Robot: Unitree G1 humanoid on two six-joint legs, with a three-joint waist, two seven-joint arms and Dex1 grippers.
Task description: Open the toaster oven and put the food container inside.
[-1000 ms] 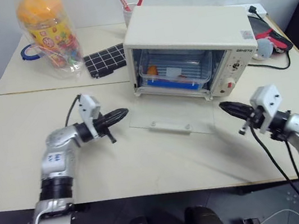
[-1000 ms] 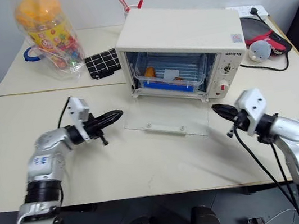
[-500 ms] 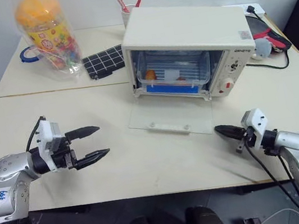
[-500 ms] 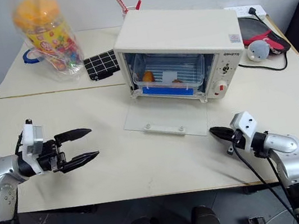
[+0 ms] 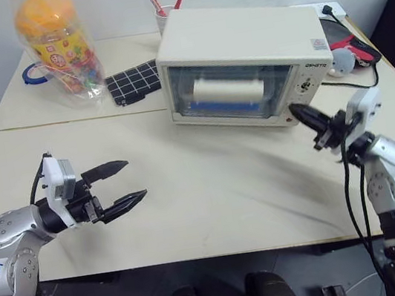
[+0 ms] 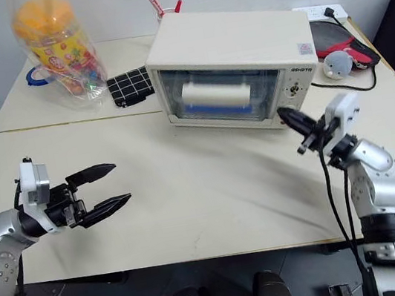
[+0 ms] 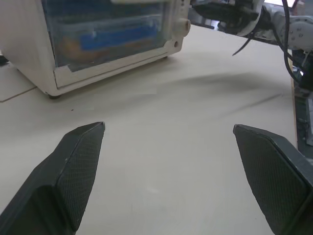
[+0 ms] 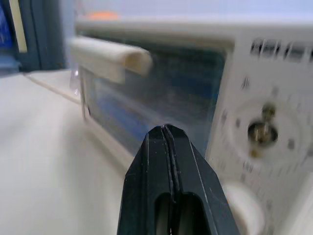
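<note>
I see the toaster oven (image 5: pixel 244 65) standing toward the back of the table (image 5: pixel 213 198), slightly right of centre, its glass door up and closed with the cream handle bar across the pane. Through the glass I make out the food container (image 7: pixel 117 41) inside on the rack: a blue strip and an orange patch show in the left wrist view, blurred by the pane.

My left gripper (image 5: pixel 122 183) hangs over the table near its front left edge, well apart from the oven, pointing across toward the right. Its two black fingers (image 7: pixel 78 166) stand wide apart with nothing between them.

My right gripper (image 5: pixel 298 111) sits just beside the oven's lower right front corner, near the knob panel. Its fingers are pressed together, holding nothing; the right wrist view has the tip close in front of the door's lower edge. I cannot tell whether it touches.

At the back left corner stands a tall clear jar (image 5: pixel 62 49) with an orange lid. Beside it lies a black grid-patterned pad (image 5: pixel 136 81). A cup of pens (image 5: pixel 165 14) is behind the oven.
</note>
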